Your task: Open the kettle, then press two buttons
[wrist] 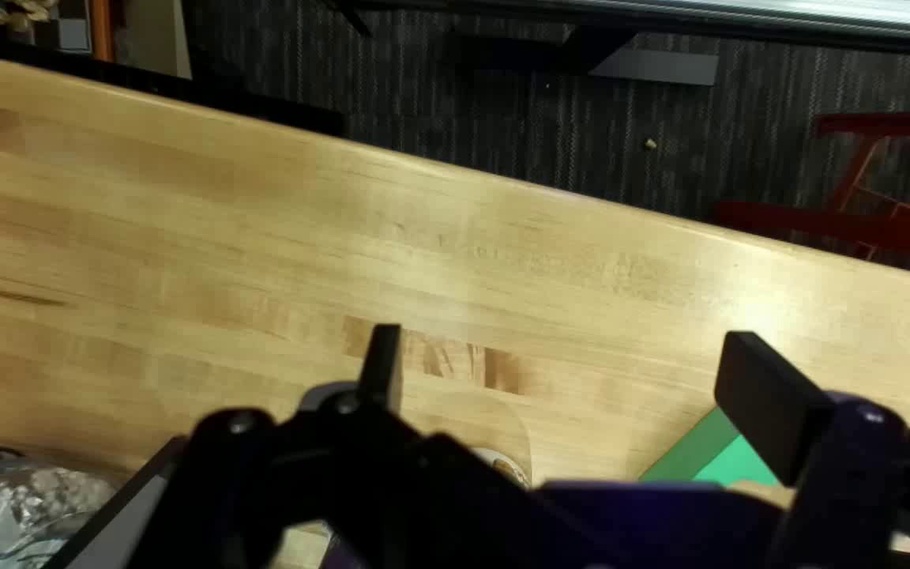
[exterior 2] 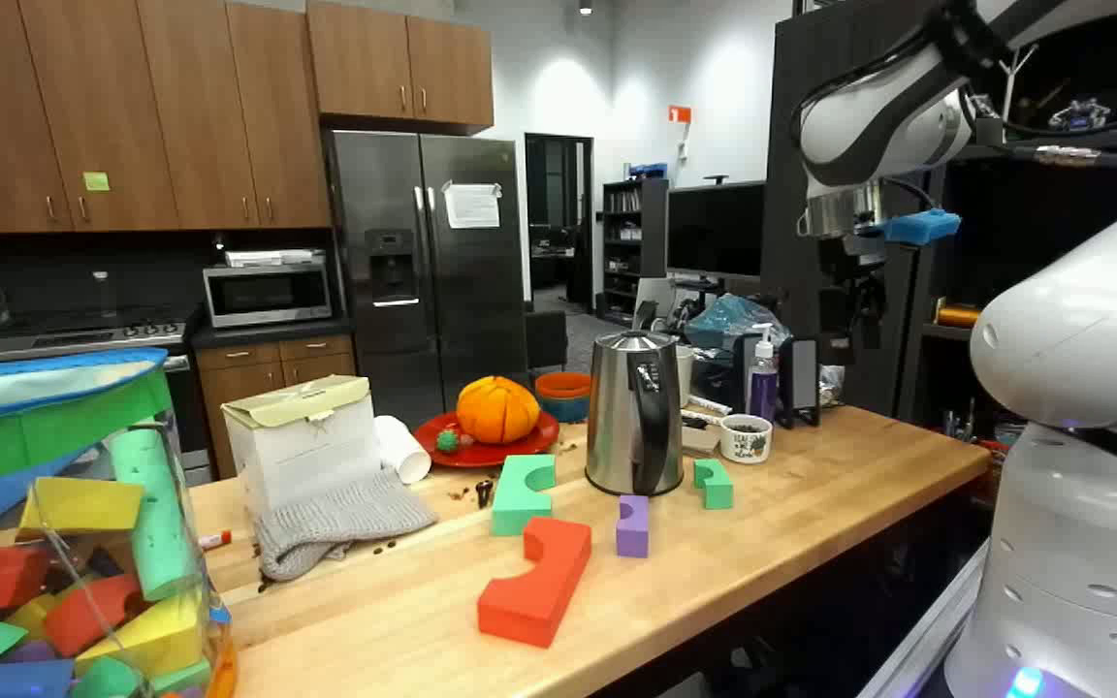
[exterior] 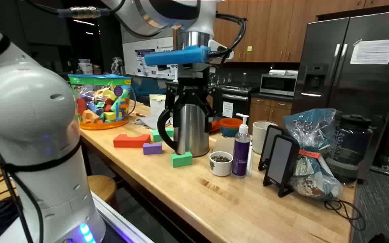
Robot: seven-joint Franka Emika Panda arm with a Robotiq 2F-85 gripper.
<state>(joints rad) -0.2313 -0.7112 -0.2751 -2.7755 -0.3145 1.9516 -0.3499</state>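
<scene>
The silver kettle point(exterior: 194, 135) stands upright on the wooden table, and it also shows in an exterior view point(exterior 2: 617, 417) with its black handle point(exterior 2: 654, 417) turned toward that camera. Its top looks shut there. A small marked patch shows high on the handle; I cannot make out any buttons. My gripper point(exterior: 193, 118) overlaps the kettle's upper part in an exterior view and hides the lid there. In an exterior view my gripper point(exterior 2: 852, 325) hangs well apart from the kettle, higher and on the robot's side. In the wrist view my gripper point(wrist: 562, 359) is open and empty above the table; the kettle is out of view.
A green block point(exterior: 181, 159), purple block point(exterior: 152, 148) and red block point(exterior: 132, 140) lie near the kettle. A small white cup point(exterior: 221, 163), a purple pump bottle point(exterior: 241, 152) and black speakers point(exterior: 281, 162) stand alongside. A red plate with a pumpkin point(exterior 2: 497, 410) is behind.
</scene>
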